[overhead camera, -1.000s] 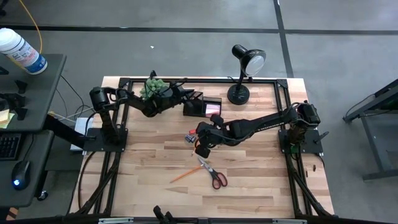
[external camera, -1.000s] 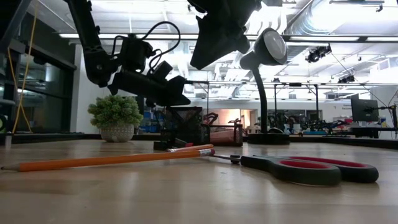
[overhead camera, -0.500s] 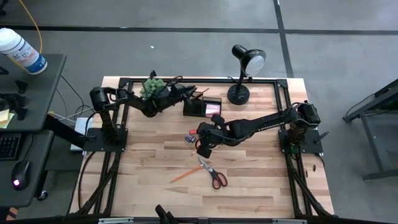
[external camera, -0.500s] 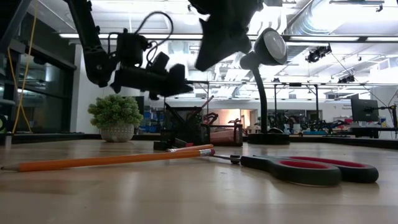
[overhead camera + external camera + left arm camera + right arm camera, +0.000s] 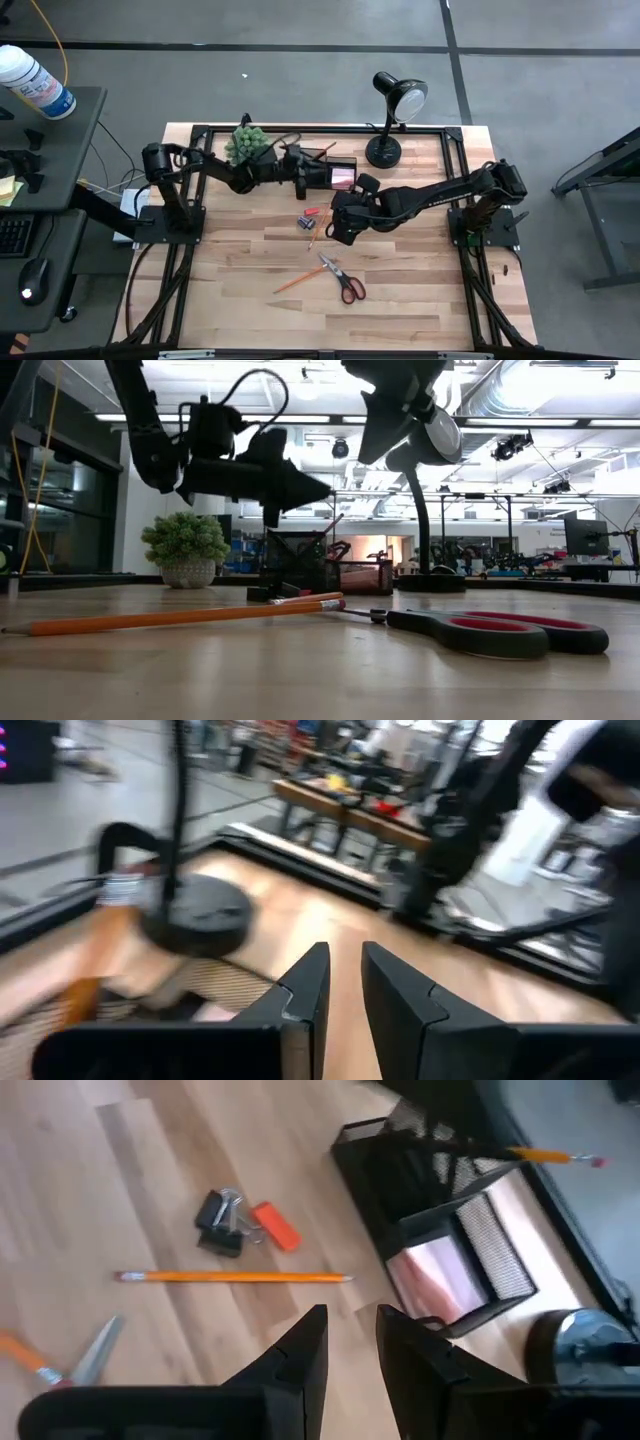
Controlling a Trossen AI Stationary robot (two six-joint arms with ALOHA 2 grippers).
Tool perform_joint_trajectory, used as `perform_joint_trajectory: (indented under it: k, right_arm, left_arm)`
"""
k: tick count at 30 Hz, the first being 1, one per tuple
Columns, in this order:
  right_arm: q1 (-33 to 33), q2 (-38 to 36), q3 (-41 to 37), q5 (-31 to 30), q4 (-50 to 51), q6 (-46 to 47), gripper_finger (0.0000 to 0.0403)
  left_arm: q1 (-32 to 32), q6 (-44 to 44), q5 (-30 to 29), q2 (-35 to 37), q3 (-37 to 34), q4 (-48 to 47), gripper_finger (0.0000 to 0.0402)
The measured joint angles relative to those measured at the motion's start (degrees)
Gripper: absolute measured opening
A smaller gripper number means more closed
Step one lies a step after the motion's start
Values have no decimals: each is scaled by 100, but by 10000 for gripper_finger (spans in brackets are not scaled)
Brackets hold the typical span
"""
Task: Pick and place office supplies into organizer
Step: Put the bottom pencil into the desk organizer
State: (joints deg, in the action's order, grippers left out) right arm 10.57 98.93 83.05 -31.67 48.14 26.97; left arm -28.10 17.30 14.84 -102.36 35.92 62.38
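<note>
The black mesh organizer (image 5: 328, 172) stands at the far middle of the table. A pink sticky-note pad (image 5: 430, 1280) lies in its low compartment and an orange pencil (image 5: 540, 1153) leans in its cup. On the table lie a pencil (image 5: 230, 1277), a dark clip (image 5: 220, 1212), an orange bit (image 5: 275, 1225), red-handled scissors (image 5: 343, 279) and another pencil (image 5: 292, 283). My left gripper (image 5: 340, 970) hovers level at the organizer's left side with only a narrow gap between its fingers and nothing in it. My right gripper (image 5: 350, 1330) hangs slanting down above the loose items, also narrowly open, with nothing between its fingers.
A green plant ball in a pot (image 5: 247, 142) sits left of the organizer, behind my left arm. A black desk lamp (image 5: 390, 115) stands at the far right of it. The near half of the wooden table (image 5: 400, 300) holds only the scissors and one pencil.
My left gripper has moved toward the table's near side, rising a little, levelling out and rolling. My right gripper has drawn back toward the right and risen, tipping further down. A pencil now shows leaning in the organizer's cup.
</note>
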Motion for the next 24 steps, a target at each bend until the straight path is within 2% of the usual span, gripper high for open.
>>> perform_joint_trajectory:
  k: [5, 14, 19, 24]
  right_arm:
    - [0, -4, -148, -177, -26, 1, 83]
    - [72, -4, -496, -255, -164, 0, 83]
    - [156, -4, -916, -245, -444, 1, 83]
    - [269, -4, -1351, 89, -1039, 3, 83]
  left_arm:
    - [517, -102, -242, 423, 2, -631, 51]
    - [1267, -555, -943, 1517, 0, -2864, 51]
    - [1950, -497, -1737, 2117, 0, -4414, 51]
    - [2838, 224, -2760, 2570, 2, -5742, 51]
